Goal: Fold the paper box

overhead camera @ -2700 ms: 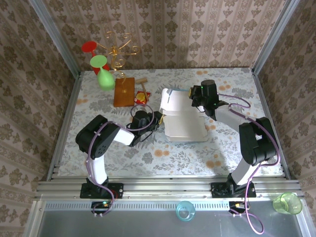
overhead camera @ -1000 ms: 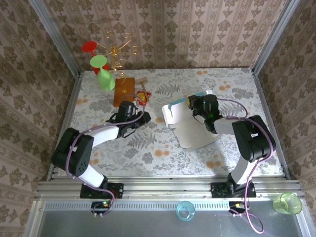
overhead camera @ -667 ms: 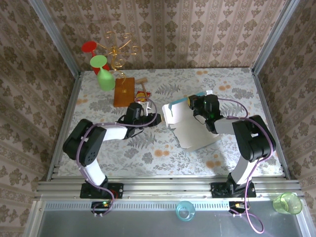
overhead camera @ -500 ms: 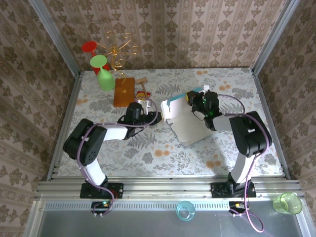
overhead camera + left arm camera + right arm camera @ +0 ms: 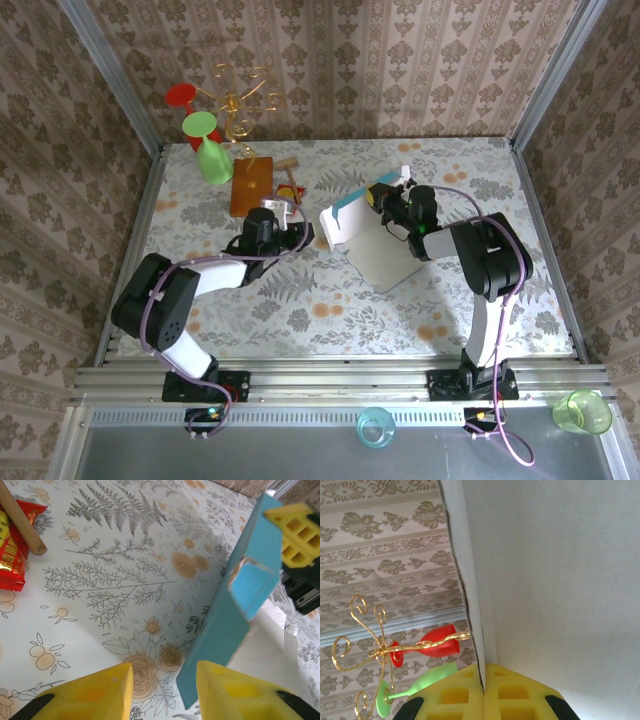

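Right gripper (image 5: 484, 690) clamped on one raised wall of the paper box (image 5: 378, 250), which rests tilted at the middle of the surface (image 5: 300, 305). Left gripper (image 5: 163, 681), jaws partly spread and empty, sits just beside the box's blue outer wall.

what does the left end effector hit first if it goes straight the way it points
Probably the light-blue cardboard paper box: its tilted wall stands just ahead of the open left end effector, though depth is unclear.

Paper box (image 5: 378, 250) right of wooden board (image 5: 251, 186)
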Tool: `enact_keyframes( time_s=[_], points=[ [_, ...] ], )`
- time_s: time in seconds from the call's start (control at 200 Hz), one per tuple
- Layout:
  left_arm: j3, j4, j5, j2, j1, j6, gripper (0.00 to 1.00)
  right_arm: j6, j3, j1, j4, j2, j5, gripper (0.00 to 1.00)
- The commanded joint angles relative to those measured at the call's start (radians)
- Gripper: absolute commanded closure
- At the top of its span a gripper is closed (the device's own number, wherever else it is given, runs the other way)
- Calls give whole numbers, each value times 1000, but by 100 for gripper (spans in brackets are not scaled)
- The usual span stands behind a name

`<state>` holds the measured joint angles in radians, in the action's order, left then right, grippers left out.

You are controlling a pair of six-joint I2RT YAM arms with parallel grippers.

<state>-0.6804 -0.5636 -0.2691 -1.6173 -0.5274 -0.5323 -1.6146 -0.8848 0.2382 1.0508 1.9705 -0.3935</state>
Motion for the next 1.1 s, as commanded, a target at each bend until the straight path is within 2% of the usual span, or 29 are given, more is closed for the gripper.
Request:
enact_keyframes(
  time_s=[0.0, 0.125, 0.28, 0.41, 0.685, 1.095],
  points=[
    [-19, -35, -53, -51, 3, 51, 62, 7, 6, -5, 71, 0, -40, 100],
    [-45, -59, -82, -87, -24, 79, 62, 2, 10, -7, 99, -9, -56, 100],
    [2, -91, 0, -46, -18, 54, 62, -12, -30, -13, 167, 21, -75, 100],
    [24, -60, 37, 1, -4, 67, 62, -28, -93, -12, 230, 87, -141, 100],
    [28, -5, 19, 11, 10, 108, 61, 11, -33, -16, 217, 112, -176, 100],
    [6, 18, -12, -12, 18, 130, 61, 43, -42, -19, 130, 121, -191, 100]
  ],
)
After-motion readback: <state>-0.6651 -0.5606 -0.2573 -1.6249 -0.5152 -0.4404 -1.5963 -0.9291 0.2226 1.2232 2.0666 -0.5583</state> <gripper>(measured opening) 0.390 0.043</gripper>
